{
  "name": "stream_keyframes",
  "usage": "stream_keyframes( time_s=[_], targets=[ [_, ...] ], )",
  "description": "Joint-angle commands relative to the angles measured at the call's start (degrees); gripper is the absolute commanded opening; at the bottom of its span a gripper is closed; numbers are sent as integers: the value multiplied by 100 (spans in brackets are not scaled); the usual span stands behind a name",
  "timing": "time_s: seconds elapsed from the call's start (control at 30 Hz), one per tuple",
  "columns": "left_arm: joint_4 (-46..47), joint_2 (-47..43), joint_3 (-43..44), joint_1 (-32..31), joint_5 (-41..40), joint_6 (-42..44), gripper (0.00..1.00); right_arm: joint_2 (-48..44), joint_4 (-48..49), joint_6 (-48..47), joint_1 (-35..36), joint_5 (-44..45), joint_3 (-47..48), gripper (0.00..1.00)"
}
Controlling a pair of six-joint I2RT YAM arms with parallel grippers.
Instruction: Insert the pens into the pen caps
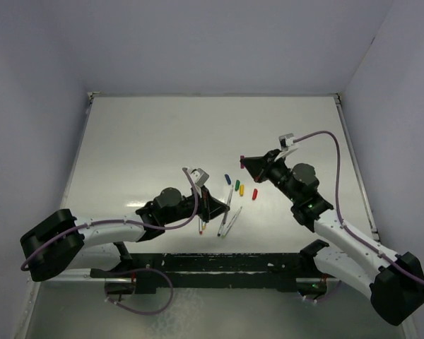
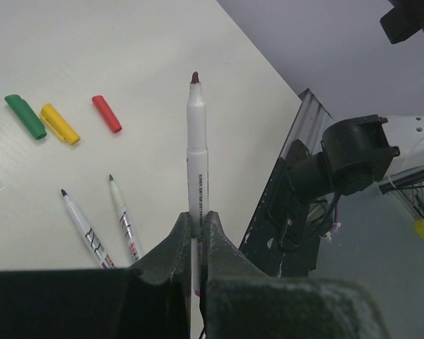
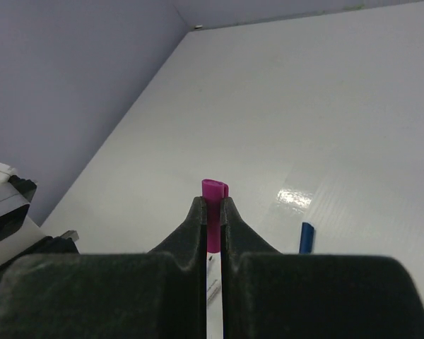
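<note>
left gripper clenched low on light stiff slick pen, right gripper pinching tiny purple cap with end protruding, both probably pivot if mated off-axis

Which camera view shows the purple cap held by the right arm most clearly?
The right wrist view: the purple cap stands close and centred, clamped in the right pincer. The top external view shows at most a tiny speck at that pincer's tip. The left wrist view does not show it.
</note>
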Motion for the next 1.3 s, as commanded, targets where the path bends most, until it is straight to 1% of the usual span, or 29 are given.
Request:
stream_keyframes(
  time_s=[0.0, 0.13, 0.47, 0.97, 1.27],
  targets=[
    [224, -145, 314, -37, -85, 23, 0, 172, 1253, 311, 34, -562, -102, 0],
    [62, -142, 436, -33, -249, 97, 0, 277, 1793, 608, 37, -740, -307, 0],
    [254, -85, 472, -38, -572, 138, 0, 344, 2792, 1302, 37, -935, -728, 0],
    [286, 73, 642, -41, -554, 168, 0, 672, 3466, 1674, 53, -975, -960, 0],
    [273, 114, 659, -45, -626, 165, 0, 679, 3500, 1681, 89, -954, -1006, 0]
  ],
)
